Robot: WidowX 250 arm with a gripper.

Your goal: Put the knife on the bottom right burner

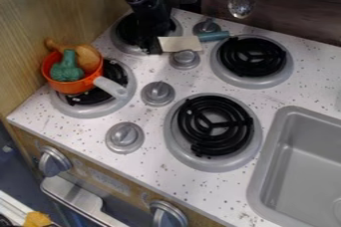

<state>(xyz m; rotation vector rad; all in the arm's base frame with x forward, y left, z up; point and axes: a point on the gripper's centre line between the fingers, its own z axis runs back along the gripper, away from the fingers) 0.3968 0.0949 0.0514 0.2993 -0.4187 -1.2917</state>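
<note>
Knife (213, 36) spans the gap left of the far right burner (250, 56), blade (177, 44) end at my gripper (154, 47), presumably so I can carry it by the blade to the near right burner (184, 149), though whether the gripper is clenched or released I cannot tell.

So the black gripper (153, 43) covers a good chunk of the top left burner (125, 31), and I can't tell if it's actually got the knife (178, 44). The orange pot (70, 86) blocks part of the bottom left burner (90, 112). Right and bottom edges chop off the sink (303, 161), and the yellow thing (38, 219) at bottom left (no clue, honestly) gets cropped too.
</note>
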